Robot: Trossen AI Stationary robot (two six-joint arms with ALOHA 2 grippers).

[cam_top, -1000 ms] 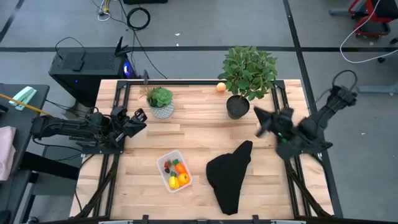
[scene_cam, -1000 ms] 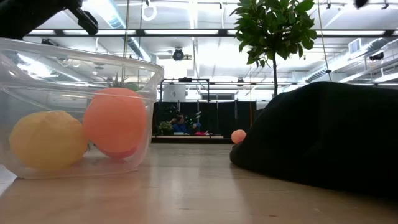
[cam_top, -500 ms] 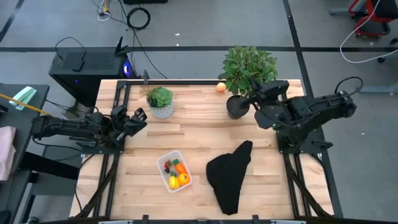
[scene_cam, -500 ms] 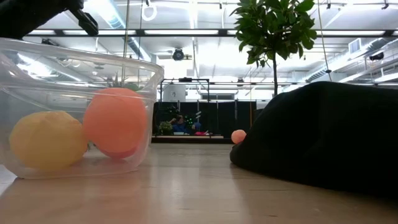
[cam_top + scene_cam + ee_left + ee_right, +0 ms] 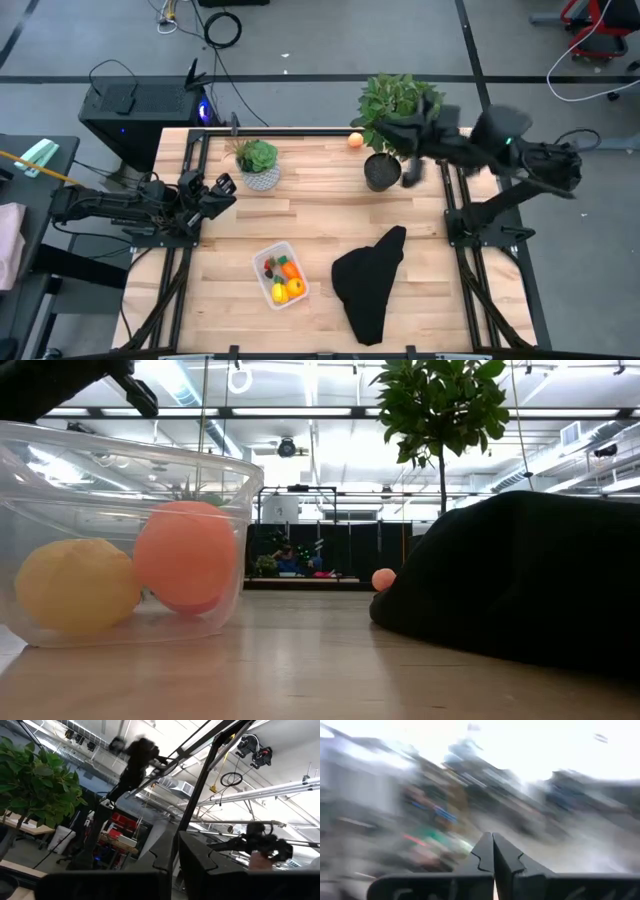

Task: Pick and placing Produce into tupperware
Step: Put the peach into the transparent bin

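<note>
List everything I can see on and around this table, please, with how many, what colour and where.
Table: one, light wood, centre.
Tupperware: one, clear, near front edge, left of the cloth.
Produce in it: several pieces, orange, yellow, red.
Loose produce: one, peach-orange, back edge, beside the big plant.
Small plant: one, green, pale pot, back left.
Big plant: one, green, dark pot, back right.
Cloth: one, black, front right.
Left gripper: dark, left edge, waiting.
Right gripper: dark, shut, high above the big plant.

Clear tupperware [image 5: 280,273] holds produce; peach piece [image 5: 355,140] outside.
</note>
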